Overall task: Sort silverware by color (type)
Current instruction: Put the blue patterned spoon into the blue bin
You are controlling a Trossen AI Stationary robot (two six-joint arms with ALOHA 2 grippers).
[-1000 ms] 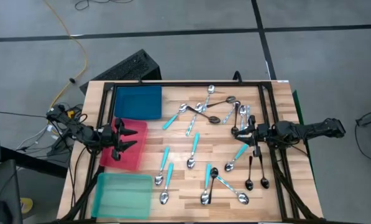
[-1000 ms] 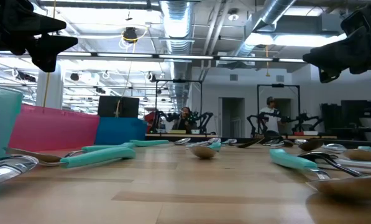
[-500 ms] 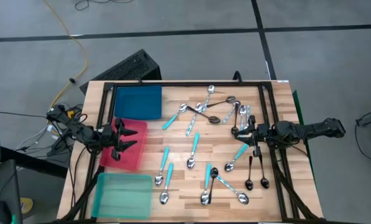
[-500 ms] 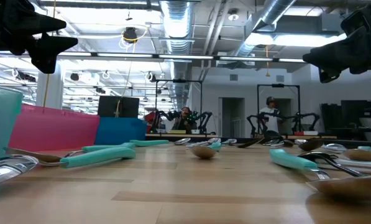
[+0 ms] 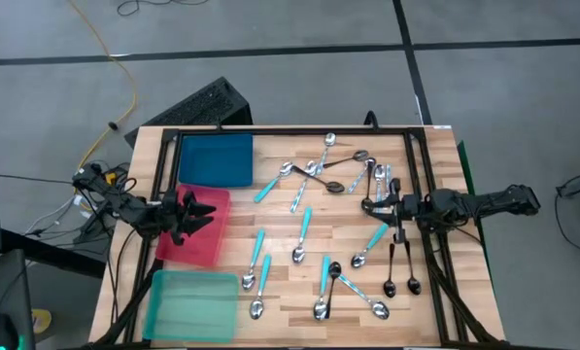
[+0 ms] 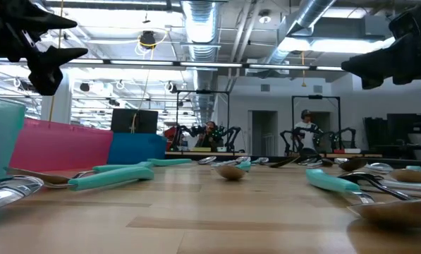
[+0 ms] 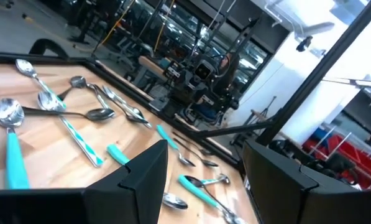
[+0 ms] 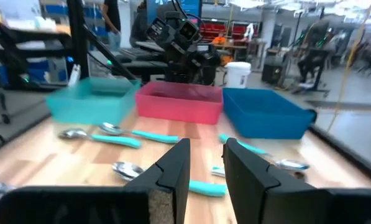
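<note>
The silverware lies scattered flat on the wooden table: turquoise-handled spoons, silver spoons with turquoise-and-white patterned handles and black spoons. My left gripper hovers level over the red tray with its fingers half open and nothing between them. At the table's right side my right gripper hovers level above the spoons. Its fingers stand a narrow gap apart, also with nothing between them. Both grippers point toward the table's middle.
Three flat trays line the table's left side: blue at the far end, red in the middle, teal nearest. A black frame rail borders the table's far side. Bare wood shows between the trays and the spoons.
My left gripper has rolled about the line it points along while staying over the red tray; from above, its fingers now show closer together. My right gripper has rolled slightly in place. No spoon has moved.
</note>
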